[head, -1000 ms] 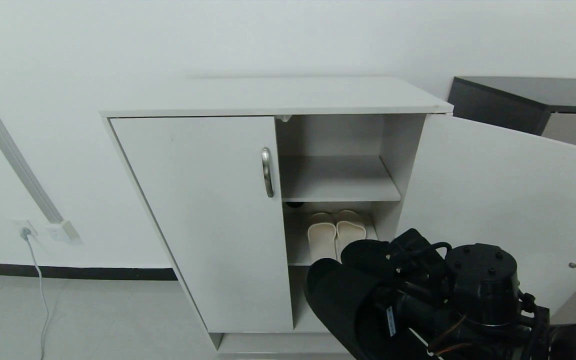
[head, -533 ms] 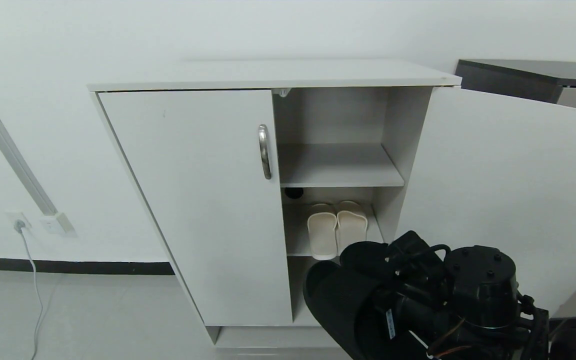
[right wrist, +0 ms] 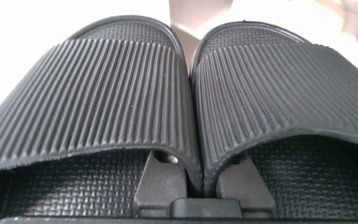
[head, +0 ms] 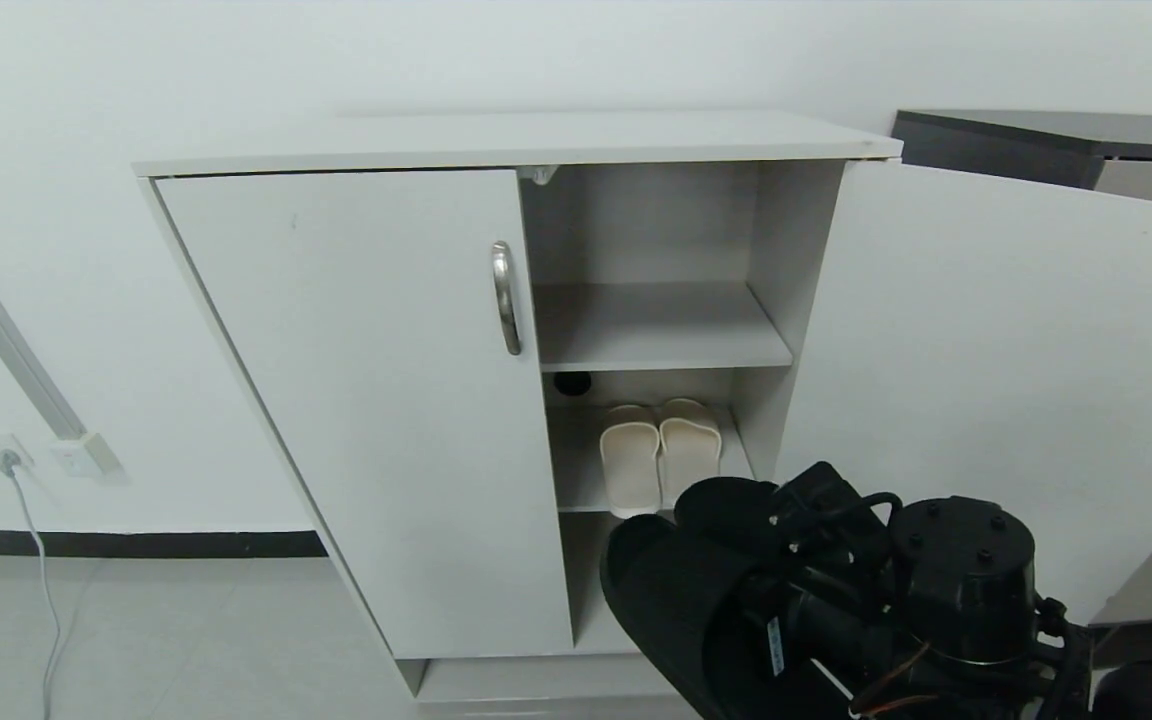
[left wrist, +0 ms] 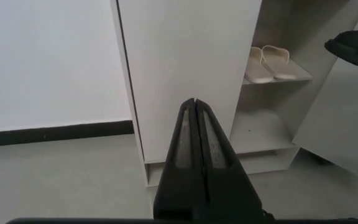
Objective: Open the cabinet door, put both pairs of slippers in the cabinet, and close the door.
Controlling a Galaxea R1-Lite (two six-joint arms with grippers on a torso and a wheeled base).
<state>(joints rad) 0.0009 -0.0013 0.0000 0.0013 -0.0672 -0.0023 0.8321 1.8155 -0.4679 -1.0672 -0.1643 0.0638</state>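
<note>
The whole head view has shifted over the last second: the cabinet [head: 336, 420] now sits higher and further left in the picture and shows more of its base. That is the camera moving, not the furniture, and I judge the robot is lining itself up with the opening. The right door [head: 986, 380] stands wide open as it did before, and the left door [head: 356, 400] is shut, so the opening step looks done. The black slippers [head: 676, 590] have kept almost the same place in the view through all three frames. They are carried low in front of the open half, outside the cabinet and not yet over any shelf. The right hand [right wrist: 201, 180] is clenched on them, its fingers pinching the two inner edges together, soles side by side. The white slippers [head: 661, 445] lie as a pair on the middle shelf [head: 576, 470], toes inward, unmoved against the cabinet. By my reading half the loading is finished, and the black pair and the door closing remain. The bottom shelf [left wrist: 260, 134] below looks the nearer target. The left hand [left wrist: 194, 143] hangs before the shut door with its fingers pressed together, grasping nothing.
</note>
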